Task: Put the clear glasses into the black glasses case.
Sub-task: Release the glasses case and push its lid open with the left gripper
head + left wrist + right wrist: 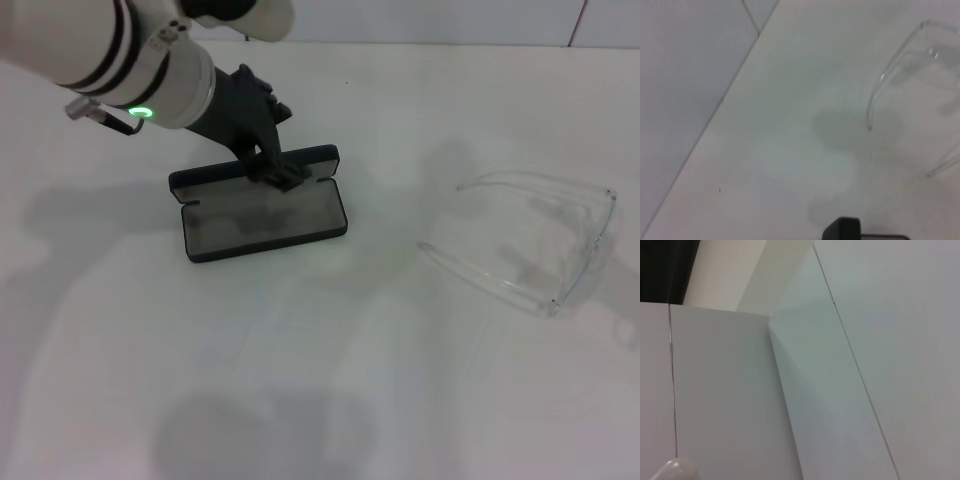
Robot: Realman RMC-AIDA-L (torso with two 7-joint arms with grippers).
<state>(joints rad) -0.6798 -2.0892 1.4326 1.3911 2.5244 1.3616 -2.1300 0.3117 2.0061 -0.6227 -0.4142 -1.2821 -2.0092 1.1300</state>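
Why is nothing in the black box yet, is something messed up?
Nothing looks broken or spilled. The case lies open with its grey lining bare, and the left end effector is at its lid. The glasses sit unfolded on the table, apart from it.

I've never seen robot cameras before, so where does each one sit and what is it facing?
Head view: up high, looking down at the table; shows the left gripper at the open black glasses case.
Left wrist view: on that arm, facing the clear glasses, shared with the head view.
Right wrist view: faces white panels only.
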